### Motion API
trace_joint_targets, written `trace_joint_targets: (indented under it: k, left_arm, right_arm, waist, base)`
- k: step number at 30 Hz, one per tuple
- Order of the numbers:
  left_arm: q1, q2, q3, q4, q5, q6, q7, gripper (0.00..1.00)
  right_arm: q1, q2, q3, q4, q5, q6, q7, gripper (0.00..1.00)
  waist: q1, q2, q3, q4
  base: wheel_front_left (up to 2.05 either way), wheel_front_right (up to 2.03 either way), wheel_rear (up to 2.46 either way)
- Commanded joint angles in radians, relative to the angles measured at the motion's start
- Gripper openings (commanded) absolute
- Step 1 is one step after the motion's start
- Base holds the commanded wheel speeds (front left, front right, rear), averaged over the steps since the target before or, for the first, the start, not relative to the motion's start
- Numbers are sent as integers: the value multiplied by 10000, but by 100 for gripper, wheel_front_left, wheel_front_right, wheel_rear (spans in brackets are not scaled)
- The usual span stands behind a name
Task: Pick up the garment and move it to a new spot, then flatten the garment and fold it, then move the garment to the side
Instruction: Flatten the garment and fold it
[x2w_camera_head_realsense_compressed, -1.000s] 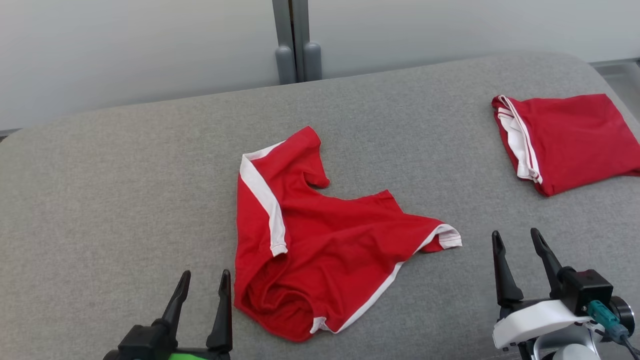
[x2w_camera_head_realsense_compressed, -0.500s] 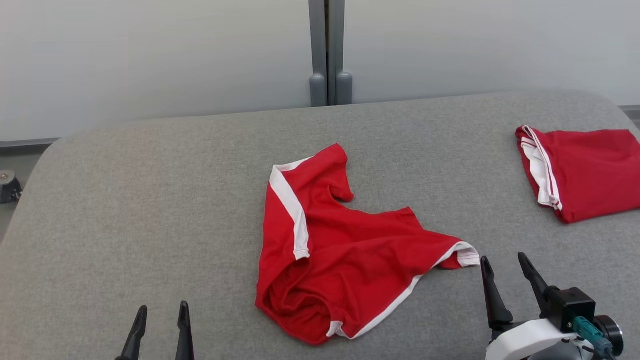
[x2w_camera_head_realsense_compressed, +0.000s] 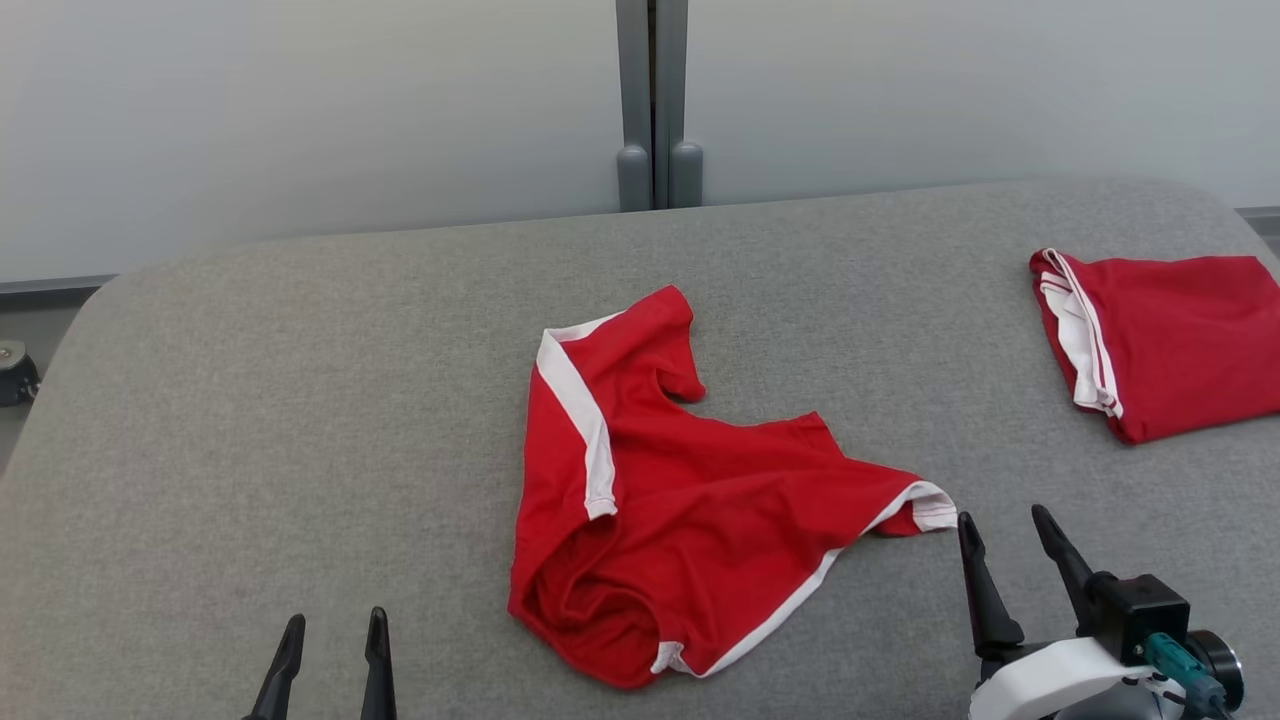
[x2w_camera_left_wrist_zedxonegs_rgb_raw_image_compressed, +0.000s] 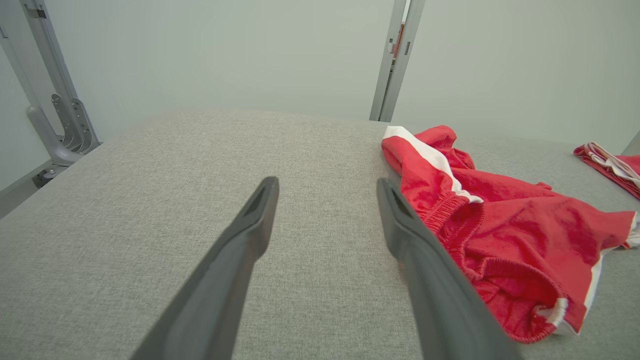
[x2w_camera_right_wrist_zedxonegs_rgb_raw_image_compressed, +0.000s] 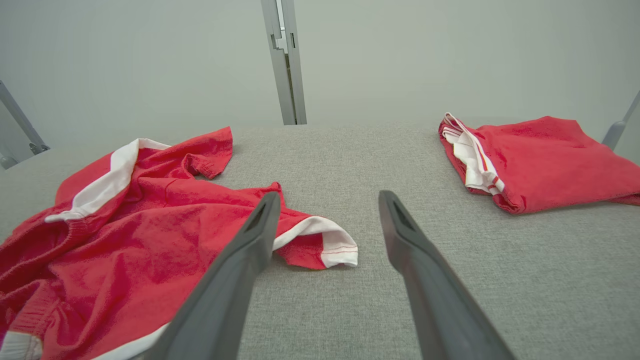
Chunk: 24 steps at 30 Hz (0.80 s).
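The shorts (x2w_camera_head_realsense_compressed: 690, 500) lie crumpled — the right gripper (x2w_camera_head_realsense_compressed: 1002, 515), fingers spread and empty, sits just beside their white-trimmed leg hem; the left gripper (x2w_camera_head_realsense_compressed: 336, 617), likewise spread, stands farther from them.

Head view: from above my hands, facing forward and down on the grey table (x2w_camera_head_realsense_compressed: 300, 400).
Left wrist view: low, close, along the fingers of my left gripper (x2w_camera_left_wrist_zedxonegs_rgb_raw_image_compressed: 326, 181).
Right wrist view: low, close, along the fingers of my right gripper (x2w_camera_right_wrist_zedxonegs_rgb_raw_image_compressed: 328, 195).
Shared: all three see the red garment (x2w_camera_head_realsense_compressed: 700, 500) between my hands.
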Motion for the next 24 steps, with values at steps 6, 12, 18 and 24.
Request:
trace_joint_targets:
  k: [6,12,18,24]
  left_arm:
    - [-25,-9,-538,160,10,214,-3,100]
    - [-262,55,-1810,-263,-193,-46,2354,100]
    - [-567,146,-2907,-931,-868,-246,4513,100]
    - [-1141,406,-3718,-754,-1237,-331,5249,100]
  right_arm:
    - [-409,-17,-315,-167,-258,-12,-29,100]
    - [-1399,-29,-31,1118,-1053,-14,837,100]
    - [-2644,-14,-103,2277,-1582,-12,2466,100]
    - [-3448,-27,-23,3293,-1882,-14,3244,100]
  waist:
    - [0,0,81,-207]
    - [0,0,370,-358]
    - [0,0,1110,-366]
    - [0,0,1601,-270]
  base:
    - [0,0,0]
    - [0,0,0]
    - [0,0,0]
    - [0,0,0]
